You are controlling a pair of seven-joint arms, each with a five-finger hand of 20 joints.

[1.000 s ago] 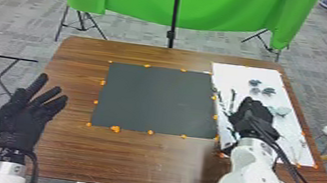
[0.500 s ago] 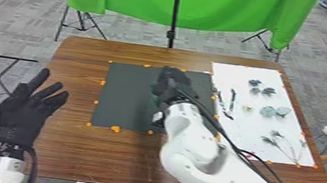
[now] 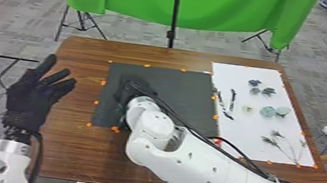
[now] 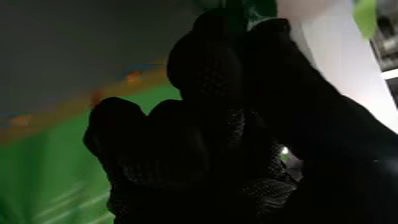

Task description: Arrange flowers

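Fingers (image 4: 206,60) pinch a green piece (image 4: 260,8) (dimly lit), right hand (image 3: 133,87) over the mat (image 3: 188,85).

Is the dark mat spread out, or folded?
Spread out: the dark mat lies flat on the table, orange dots along its edges.

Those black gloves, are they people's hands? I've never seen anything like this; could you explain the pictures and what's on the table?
No, they belong to a robot with two white arms. One view looks down from its head; the other comes from its right wrist, so the right hand looms large.

On the brown table are a dark gray mat and, to its right, a white sheet bearing dark flowers, rounded pale green pieces and thin sprigs.

The left hand is open at the table's left side. The right is over the mat, seemingly pinching a green piece I can't identify.
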